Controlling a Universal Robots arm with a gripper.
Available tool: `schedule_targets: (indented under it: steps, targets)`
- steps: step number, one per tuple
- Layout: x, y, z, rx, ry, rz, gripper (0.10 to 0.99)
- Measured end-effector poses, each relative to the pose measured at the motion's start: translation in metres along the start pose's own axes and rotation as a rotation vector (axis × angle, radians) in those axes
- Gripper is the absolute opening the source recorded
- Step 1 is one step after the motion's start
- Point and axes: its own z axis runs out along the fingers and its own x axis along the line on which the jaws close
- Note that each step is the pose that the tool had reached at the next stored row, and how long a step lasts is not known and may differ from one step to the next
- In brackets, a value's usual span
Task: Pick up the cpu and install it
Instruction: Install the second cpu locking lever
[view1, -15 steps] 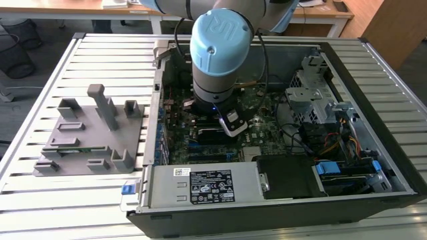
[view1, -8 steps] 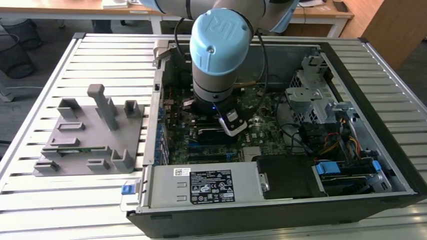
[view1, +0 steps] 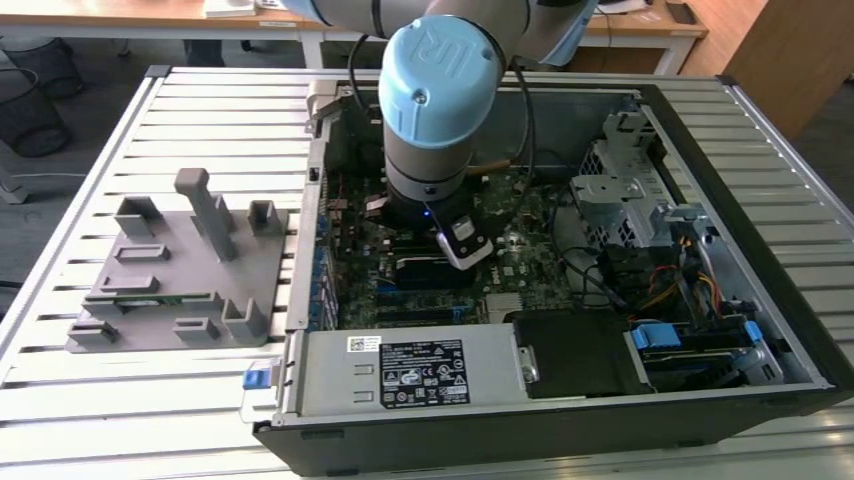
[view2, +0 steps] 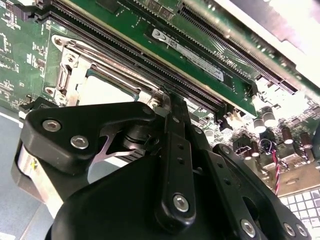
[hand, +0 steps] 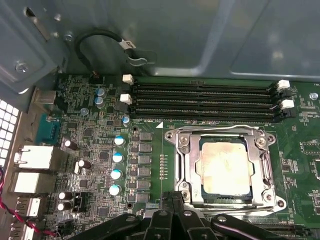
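you are looking down from the arm's wrist into an open computer case. closest to you in the first wrist view, the black pincer (hand: 172, 217) has its fingers pressed together with nothing between them, their tips just short of the near edge of the socket frame (hand: 182, 165). inside that metal frame sits the cpu (hand: 223, 167), a pale silver square lying flat in the socket, apart from the pincer. beyond it run four black memory slots (hand: 205, 102) with white clips at their ends, then the grey case wall (hand: 200, 35). in the exterior view, the arm's blue-capped wrist (view1: 434, 90) reaches down over the green motherboard (view1: 534, 240) inside the case. toward the exterior view's left, a grey plastic fixture (view1: 180, 270) rests on the slatted worktop (view1: 80, 200), well apart from the pincer.
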Motion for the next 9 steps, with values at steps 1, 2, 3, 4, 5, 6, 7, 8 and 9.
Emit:
schedule_targets:
  steps: [1,2,3,4,5,6,7,8,9]
  targets:
    - [0.0000,0.0002,-0.0005,0.000,0.0001,0.000,0.106]
    - [0.0001,0.0005,-0.0011,0.000,-0.0001,0.000,0.106]
    - [0.0001,0.0009,-0.0018,-0.001,-0.0003,0.000,0.106]
    - [0.0001,0.0014,-0.0031,-0.001,-0.0003,0.000,0.106]
    - [0.0001,0.0021,-0.0051,0.000,-0.0002,0.000,0.106]
    - [0.0002,0.0030,-0.0076,0.000,-0.0001,0.000,0.106]
    - [0.0001,0.0041,-0.0106,0.000,-0.0002,0.000,0.106]
    - [0.0001,0.0055,-0.0145,0.000,-0.0002,0.000,0.106]
    - [0.0000,0.0070,-0.0184,0.000,-0.0001,0.000,0.106]
